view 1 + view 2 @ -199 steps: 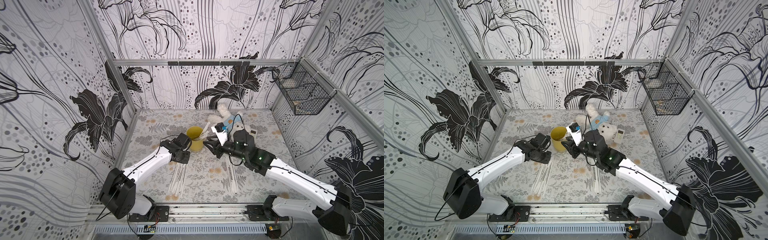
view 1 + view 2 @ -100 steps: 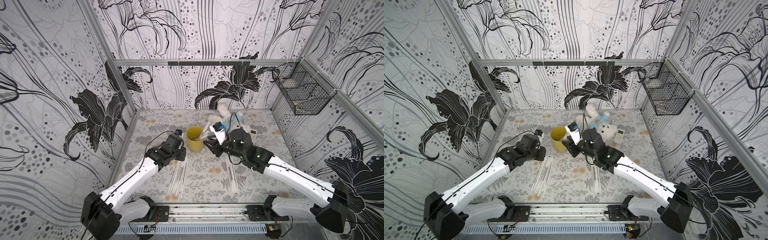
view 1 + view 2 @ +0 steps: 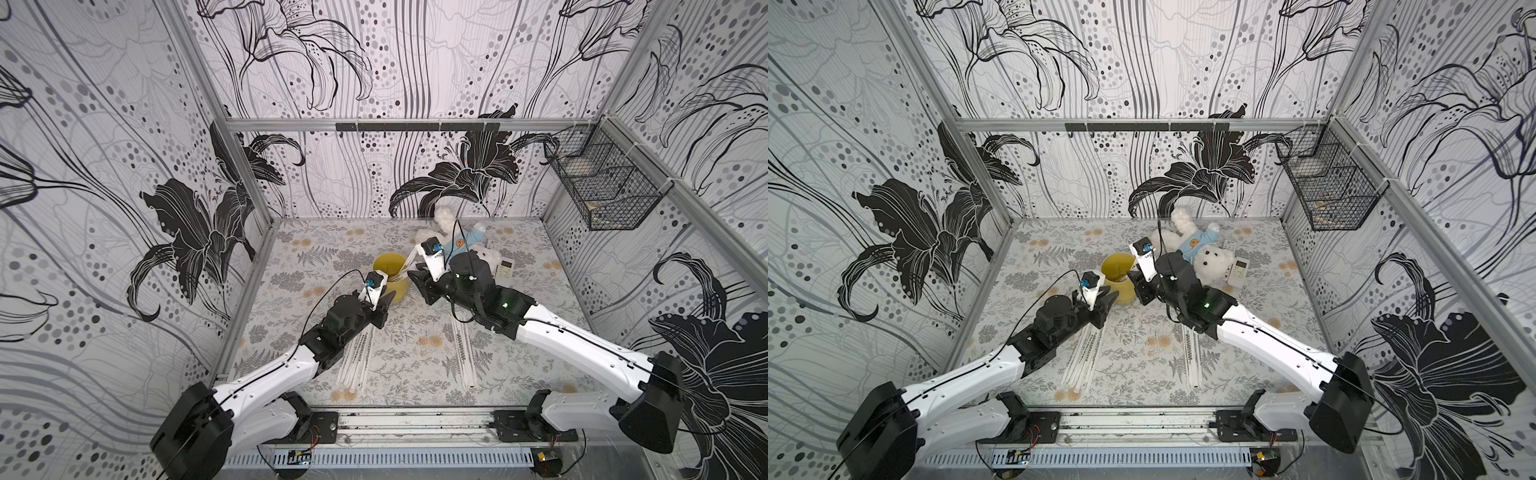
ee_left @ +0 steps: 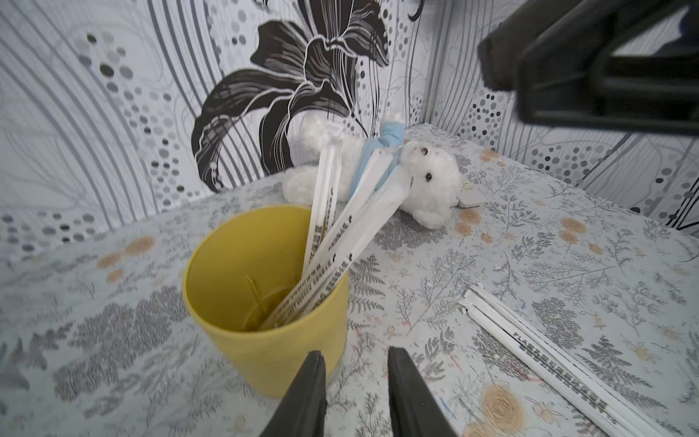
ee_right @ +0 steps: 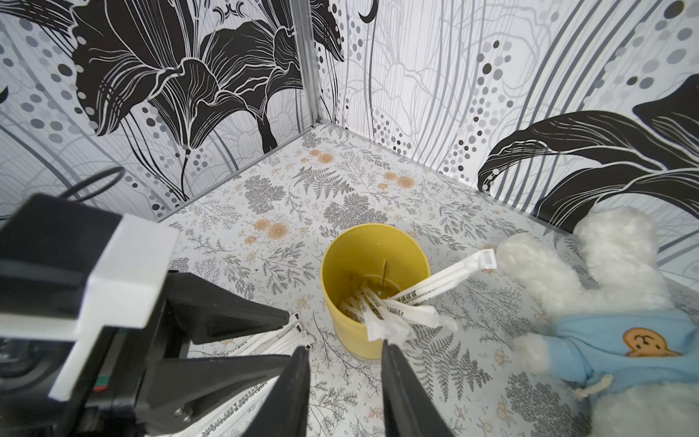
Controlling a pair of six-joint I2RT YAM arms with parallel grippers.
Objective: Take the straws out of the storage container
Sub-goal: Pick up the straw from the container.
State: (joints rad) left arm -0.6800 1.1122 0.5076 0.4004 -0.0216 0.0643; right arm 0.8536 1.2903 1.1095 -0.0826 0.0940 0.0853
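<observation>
The left arm (image 3: 266, 374) and right arm (image 3: 582, 345) stretch forward and inward, wrists tipped down. The left gripper (image 4: 354, 359) and right gripper (image 5: 343, 348) sit close together, each with fingers (image 5: 293, 382) parted and holding nothing.

Black-and-white lily wallpaper (image 3: 415, 62) covers the walls between aluminium rails (image 3: 291, 124); a black wire basket (image 3: 602, 195) hangs above the fern-printed floor (image 3: 519, 353).

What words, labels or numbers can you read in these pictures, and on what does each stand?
"PLA": opens the dark print on a straw lying on the table; the rest is too blurred to read.
Print on the straws in the yellow cup: too small to read.
Teddy's shirt patch: a bear face, no words.
</observation>
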